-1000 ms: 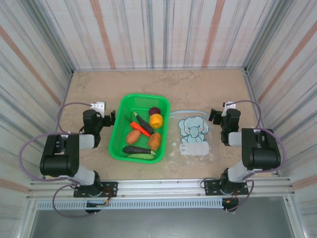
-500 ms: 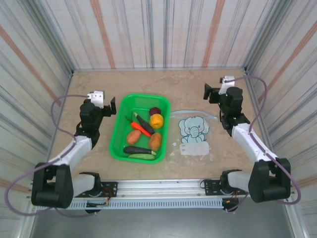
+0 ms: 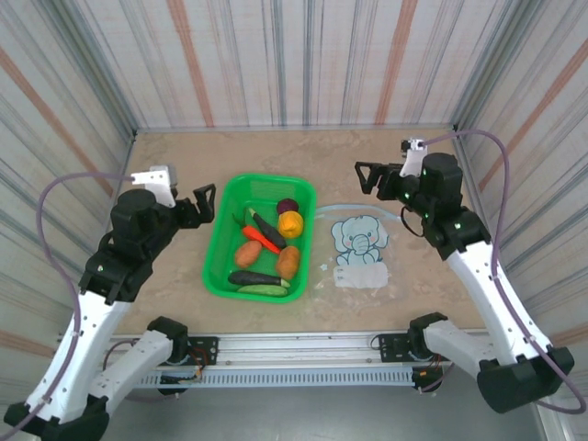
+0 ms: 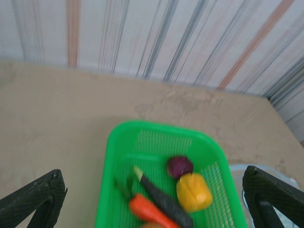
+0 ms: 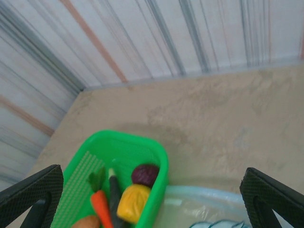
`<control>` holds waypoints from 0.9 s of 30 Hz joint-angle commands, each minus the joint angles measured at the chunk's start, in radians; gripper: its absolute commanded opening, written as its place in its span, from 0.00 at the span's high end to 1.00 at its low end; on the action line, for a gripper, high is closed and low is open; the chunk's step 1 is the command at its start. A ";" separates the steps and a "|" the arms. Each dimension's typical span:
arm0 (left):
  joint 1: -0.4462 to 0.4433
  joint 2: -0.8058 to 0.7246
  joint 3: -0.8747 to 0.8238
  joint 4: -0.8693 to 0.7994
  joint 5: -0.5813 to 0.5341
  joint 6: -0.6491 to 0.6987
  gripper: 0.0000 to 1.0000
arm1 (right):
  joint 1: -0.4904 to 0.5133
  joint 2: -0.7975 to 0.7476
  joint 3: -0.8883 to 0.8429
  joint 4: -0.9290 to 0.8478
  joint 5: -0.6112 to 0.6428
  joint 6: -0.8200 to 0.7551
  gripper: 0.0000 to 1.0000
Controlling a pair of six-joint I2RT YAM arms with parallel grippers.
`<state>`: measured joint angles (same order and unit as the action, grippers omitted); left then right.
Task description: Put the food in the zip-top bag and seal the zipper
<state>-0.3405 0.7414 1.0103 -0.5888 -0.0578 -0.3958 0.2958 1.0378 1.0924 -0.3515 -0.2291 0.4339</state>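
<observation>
Seen from the top camera, all the food sits in the green basket (image 3: 217, 241) near the middle of the worktop (image 3: 165, 165), and none of it is in the zip-top bag (image 3: 360, 244) yet. The bag lies flat just beside the basket's 3 o'clock rim. Its zipper (image 3: 352, 207) is at the 12 o'clock end and runs from 9 to 3 o'clock.

The left tool (image 3: 200, 206) hangs off the basket's 9 o'clock rim, jaws spread wide and holding nothing. The food lies at its 3 to 4 o'clock, so the left arm is the nearer one for a pick.

The right tool (image 3: 367, 180) is also released and empty. It hovers just beyond the bag's mouth, with the zipper at about its 6 o'clock, which suits it better to holding the mouth open.

In the basket, the carrot (image 3: 262, 238) and eggplant (image 3: 268, 228) lie side by side with their long axes running from 10 to 4 o'clock. A grasp would likely need the jaws set across that line. The yellow-orange ball (image 3: 290, 223) and small purple ball (image 3: 288, 206) sit toward 1 o'clock. The potatoes (image 3: 288, 262) sit nearer the middle, and the cucumber and a second eggplant lie along the 6 o'clock wall.
</observation>
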 commanded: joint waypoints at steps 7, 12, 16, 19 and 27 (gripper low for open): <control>-0.012 -0.081 -0.103 -0.346 0.332 -0.200 0.01 | 0.188 0.142 -0.032 -0.298 -0.039 0.111 0.02; -0.092 -0.144 -0.186 -0.432 0.235 -0.257 0.01 | 0.216 0.263 -0.045 -0.272 -0.056 0.121 0.20; -0.106 -0.137 -0.206 -0.445 0.164 -0.306 0.02 | 0.229 0.386 0.011 -0.248 -0.041 0.115 0.22; -0.105 -0.104 -0.211 -0.425 0.126 -0.308 0.01 | 0.236 0.487 0.080 -0.245 -0.028 0.106 0.22; -0.103 -0.015 -0.199 -0.315 0.069 -0.281 0.01 | 0.235 0.745 0.302 -0.259 0.076 0.085 0.21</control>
<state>-0.4408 0.7048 0.8074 -0.9455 0.0677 -0.6804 0.5289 1.7241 1.3361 -0.5922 -0.2096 0.5385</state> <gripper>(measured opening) 0.986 0.790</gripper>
